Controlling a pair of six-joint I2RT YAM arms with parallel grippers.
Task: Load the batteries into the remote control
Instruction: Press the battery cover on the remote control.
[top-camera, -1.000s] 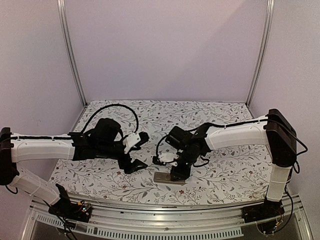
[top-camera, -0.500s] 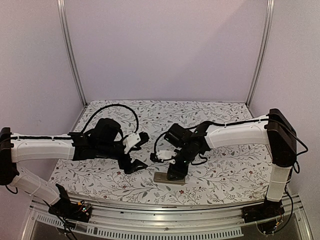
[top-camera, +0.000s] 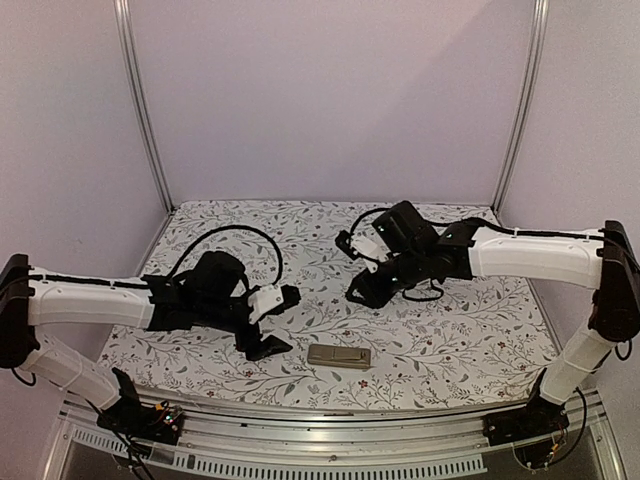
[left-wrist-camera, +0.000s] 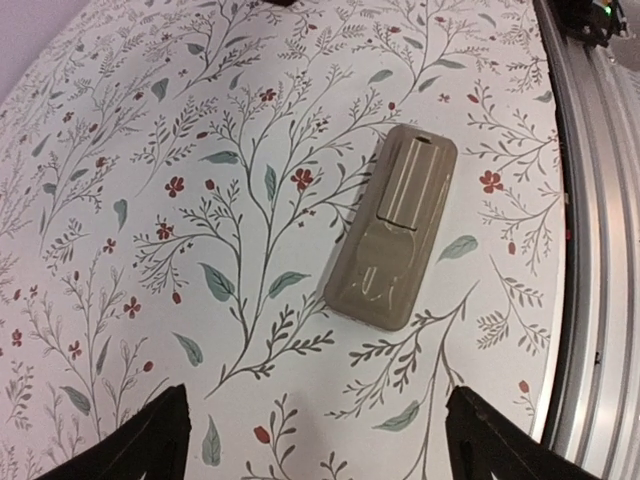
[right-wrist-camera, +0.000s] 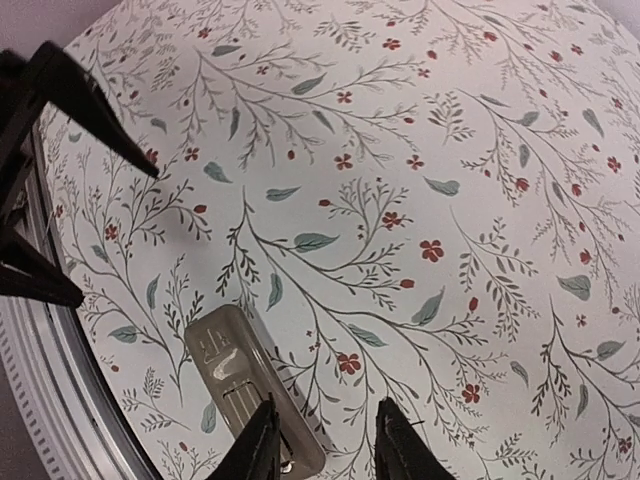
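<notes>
The right claw (top-camera: 360, 293), down over the remote control (top-camera: 339, 356) a moment ago, has lifted off and swung to about 1 o'clock of it. Its fingers are slightly apart and hold nothing, which suggests its work on the remote is finished. The remote lies flat, tan back up, at the 6 o'clock edge of the counter (top-camera: 470, 340), with the left claw (top-camera: 277, 322) spread wide and empty near its 10 o'clock. The battery recess looks closed under its cover and no batteries show anywhere, so whether they sit inside cannot be told.
</notes>
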